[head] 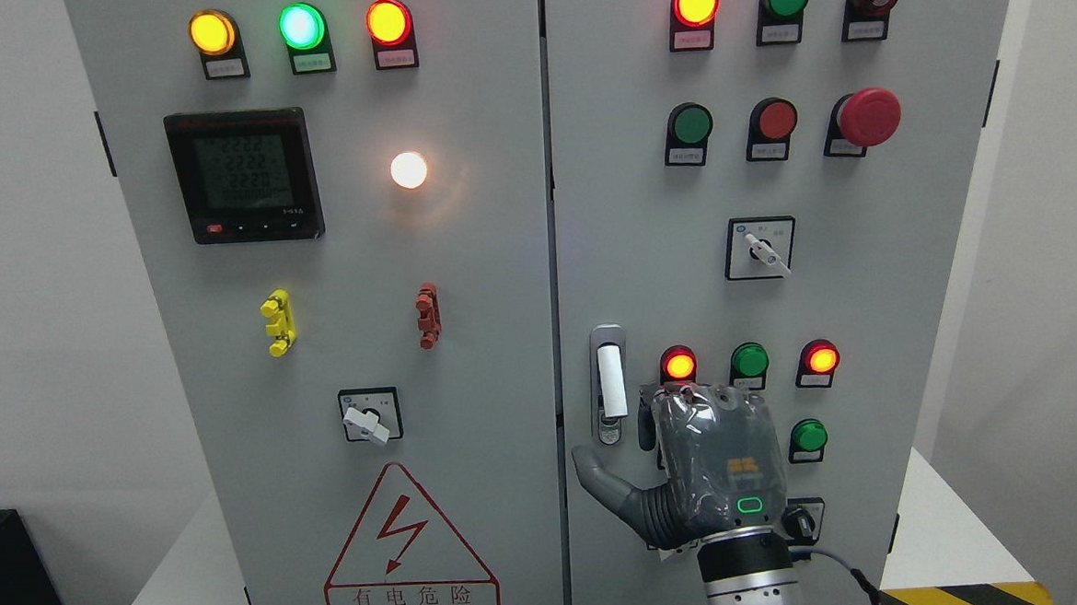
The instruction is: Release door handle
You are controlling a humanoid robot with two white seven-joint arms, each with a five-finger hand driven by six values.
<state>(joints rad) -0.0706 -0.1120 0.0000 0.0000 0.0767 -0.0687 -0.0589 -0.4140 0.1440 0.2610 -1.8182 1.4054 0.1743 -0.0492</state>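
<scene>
While the tall grey steel two-door electrical cabinet (536,247) stands shut, the right hand (708,464) hovers just right of the white lever door handle (611,382), thumb spread, holding nothing. Judgement: withdraw straight back, clear of the small round red indicator lamp (679,365).

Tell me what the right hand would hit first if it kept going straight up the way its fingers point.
Probably the red lamp just above the right hand, though depth is unclear. The door handle sits left of that line, and the hand holds nothing.
</scene>
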